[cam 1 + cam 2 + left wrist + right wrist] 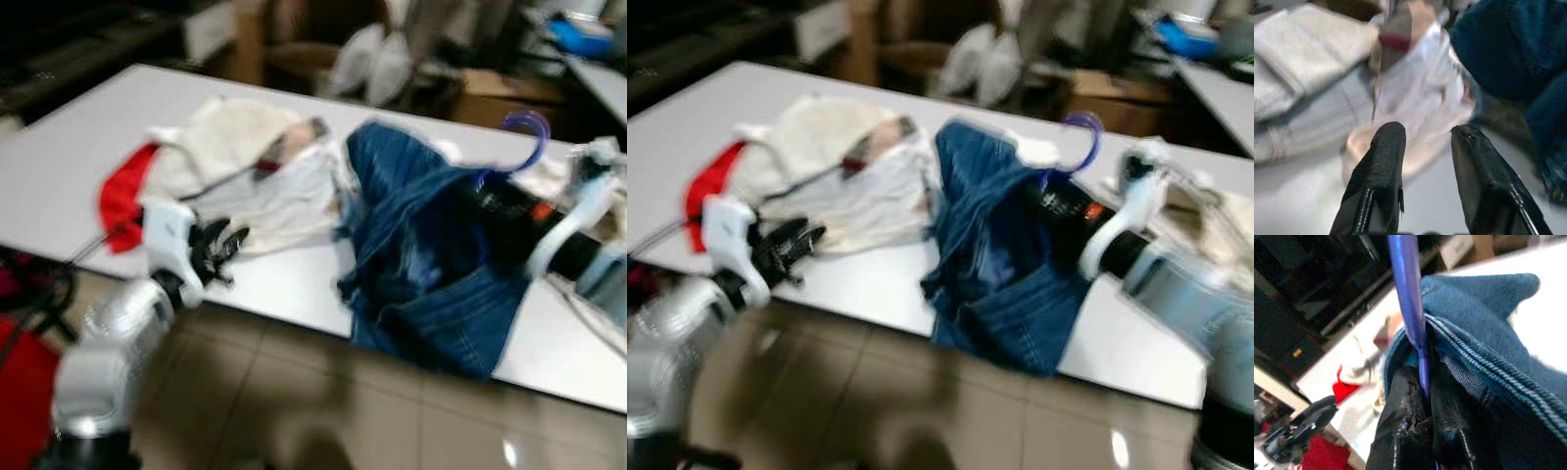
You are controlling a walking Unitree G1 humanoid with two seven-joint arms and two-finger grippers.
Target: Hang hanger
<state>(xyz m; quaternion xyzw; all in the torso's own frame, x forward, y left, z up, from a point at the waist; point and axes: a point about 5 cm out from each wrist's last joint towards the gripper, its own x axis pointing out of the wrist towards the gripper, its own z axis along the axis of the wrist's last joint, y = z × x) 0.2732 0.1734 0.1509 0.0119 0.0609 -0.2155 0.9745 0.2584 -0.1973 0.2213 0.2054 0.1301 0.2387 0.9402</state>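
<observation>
Left eye view: a white table [59, 166] carries a heap of clothes: a red cloth [122, 196], cream and white garments [245, 166], and blue jeans [421, 245] draped partly over the near edge. A purple hanger [524, 137] rises hook-up from the jeans at the right gripper [490, 201]. The left gripper [223, 247] hovers at the near table edge, beside the white garments.

Right eye view: the same scene, blurred; the hanger hook stands above the jeans, next to the right arm.

Left wrist view: the left gripper's fingers [1381, 171] stand apart with nothing between them, above the table and pointed at the white garments.

Right wrist view: the right gripper's fingers [1400, 426] are clamped on the hanger's stem, with the jeans' denim bunched against them.
</observation>
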